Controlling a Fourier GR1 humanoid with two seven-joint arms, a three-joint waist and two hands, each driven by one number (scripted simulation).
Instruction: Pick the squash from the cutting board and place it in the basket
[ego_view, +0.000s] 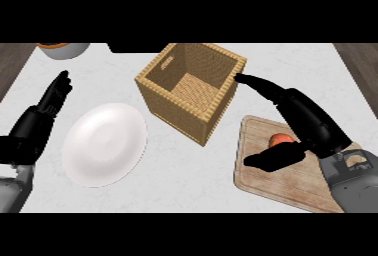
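Note:
An orange squash (280, 139) lies on the wooden cutting board (275, 185) at the right, partly hidden by my right hand (306, 125). That hand hovers over the board with its fingers stretched toward the basket's near right corner and its thumb below the squash; the fingers are straight and hold nothing. The tall wicker basket (193, 116) stands at the centre, open on top, with only its woven floor showing inside. My left hand (40, 117) rests open at the left edge, fingers pointing up.
A white plate (103, 144) lies between my left hand and the basket. A pale bowl (65, 49) with something orange in it sits at the far left corner. Dark strips border the marble counter on both sides.

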